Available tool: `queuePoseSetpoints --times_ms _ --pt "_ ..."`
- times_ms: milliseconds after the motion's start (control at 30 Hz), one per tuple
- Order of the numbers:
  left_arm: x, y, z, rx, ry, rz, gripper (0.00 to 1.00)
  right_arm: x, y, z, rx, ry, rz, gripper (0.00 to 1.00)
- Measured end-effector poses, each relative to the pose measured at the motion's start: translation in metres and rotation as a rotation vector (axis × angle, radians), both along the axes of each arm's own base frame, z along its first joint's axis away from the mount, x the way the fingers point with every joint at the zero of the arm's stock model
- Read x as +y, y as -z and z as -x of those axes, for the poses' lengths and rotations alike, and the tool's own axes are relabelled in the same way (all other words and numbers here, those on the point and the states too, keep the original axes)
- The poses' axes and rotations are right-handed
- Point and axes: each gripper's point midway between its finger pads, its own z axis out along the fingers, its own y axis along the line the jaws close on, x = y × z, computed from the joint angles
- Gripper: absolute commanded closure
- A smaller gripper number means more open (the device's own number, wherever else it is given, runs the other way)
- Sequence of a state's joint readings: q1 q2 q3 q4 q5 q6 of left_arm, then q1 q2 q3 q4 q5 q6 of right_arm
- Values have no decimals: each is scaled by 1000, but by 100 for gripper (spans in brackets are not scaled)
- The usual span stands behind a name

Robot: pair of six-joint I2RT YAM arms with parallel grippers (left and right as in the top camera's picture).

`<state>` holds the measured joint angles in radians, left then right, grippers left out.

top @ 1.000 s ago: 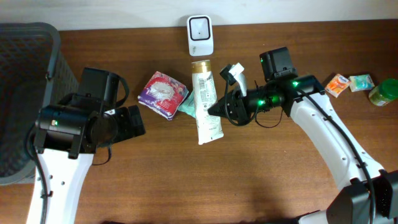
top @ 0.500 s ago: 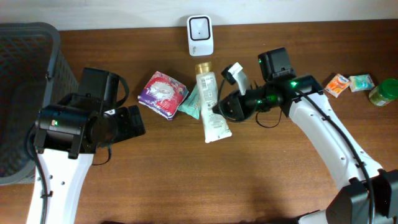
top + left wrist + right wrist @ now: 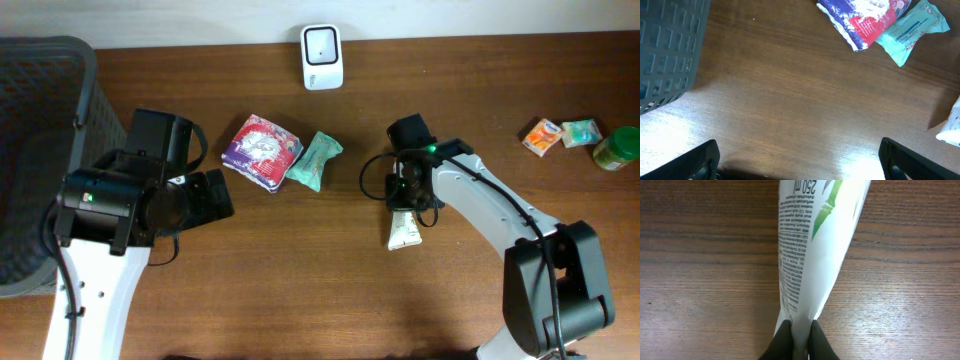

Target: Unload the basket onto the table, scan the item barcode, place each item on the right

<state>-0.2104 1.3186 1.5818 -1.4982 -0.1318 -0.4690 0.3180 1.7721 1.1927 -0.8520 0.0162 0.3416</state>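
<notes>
My right gripper (image 3: 800, 341) is shut on the body of a white tube (image 3: 815, 245) printed with small text and a green leaf. From overhead, the tube (image 3: 403, 232) hangs over the mid-right of the table below that gripper (image 3: 405, 195), its free end toward the front edge. A white scanner box (image 3: 322, 45) stands at the back centre. My left gripper (image 3: 802, 165) hovers open over bare wood, nothing between its fingers; overhead it (image 3: 212, 195) sits left of the packs.
A purple-and-red pack (image 3: 261, 150) and a teal pack (image 3: 315, 160) lie left of centre. A dark mesh basket (image 3: 40, 150) fills the left edge. Two small packets (image 3: 545, 135) (image 3: 580, 131) and a green jar (image 3: 618, 148) sit at the far right.
The right arm carried the tube away from beside the packs, rightward and toward the front, turning it. The left arm has not moved.
</notes>
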Motion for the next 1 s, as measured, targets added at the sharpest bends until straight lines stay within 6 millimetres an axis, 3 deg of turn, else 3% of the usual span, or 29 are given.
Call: queuePoseSetpoints --times_ms 100,267,400,467,500,600,667,767,900,1000 --pt "0 0 0 0 0 0 1 9 0 3 -4 -26 8 81" --pt "0 0 0 0 0 0 1 44 -1 10 -31 -128 1 73" --pt "0 0 0 0 0 0 1 64 -3 18 -14 -162 -47 25" --pt "0 0 0 0 0 0 1 73 -18 15 2 -160 -101 14" --pt "0 0 0 1 0 0 1 76 -42 1 -20 -150 -133 11" --pt "0 0 0 0 0 0 1 62 -58 -20 -59 -96 -161 11" --pt "0 0 0 0 0 0 1 35 -57 -30 -61 -20 -157 18" --pt "0 0 0 0 0 0 1 38 -40 -39 -112 -20 -179 23" --pt "0 0 0 0 0 0 1 34 4 -22 -95 -17 -178 33" --pt "0 0 0 0 0 0 1 56 8 -18 -121 -71 -193 35"
